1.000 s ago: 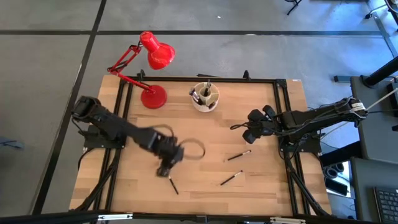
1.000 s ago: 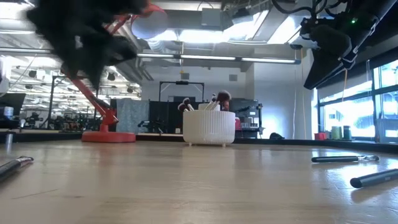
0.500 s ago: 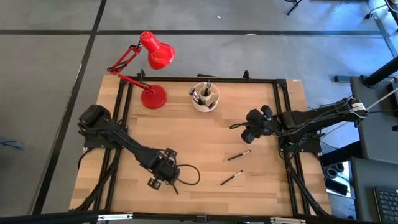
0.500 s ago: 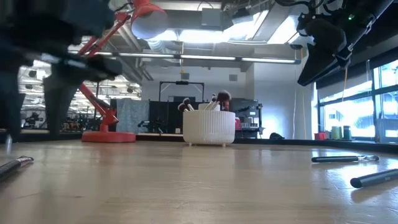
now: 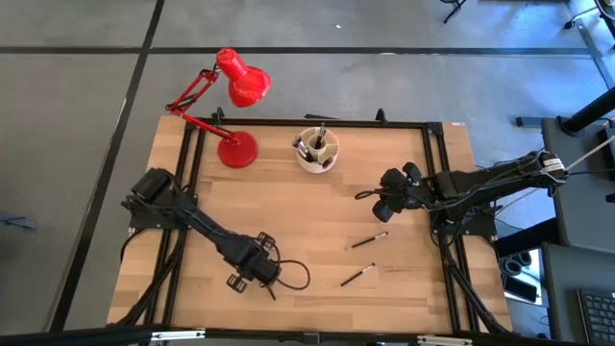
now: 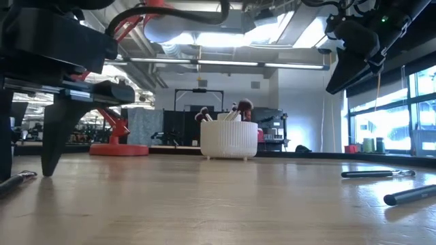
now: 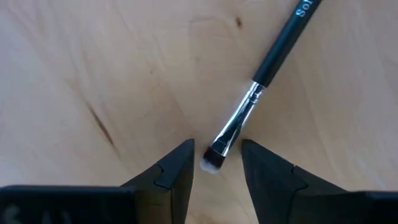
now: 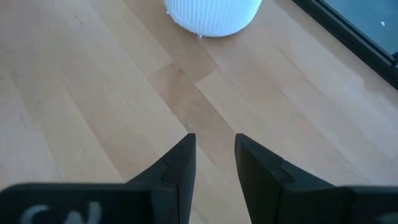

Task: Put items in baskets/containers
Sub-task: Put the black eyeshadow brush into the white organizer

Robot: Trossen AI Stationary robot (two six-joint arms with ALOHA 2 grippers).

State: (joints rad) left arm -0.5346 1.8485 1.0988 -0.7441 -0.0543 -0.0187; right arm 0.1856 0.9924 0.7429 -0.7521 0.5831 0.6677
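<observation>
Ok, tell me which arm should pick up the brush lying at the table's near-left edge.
Left. The left claw is already down at the table, open, with that brush's bristle tip between its fingers. The right claw hangs above the table's right side, empty, far from this brush.

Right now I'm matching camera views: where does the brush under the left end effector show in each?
High view: brush, near front edge, mostly hidden.
Low view: far left.
Left wrist view: centre, bristles between the fingers.
Right wrist view: absent.
Shared landmark: cream organiser.
</observation>
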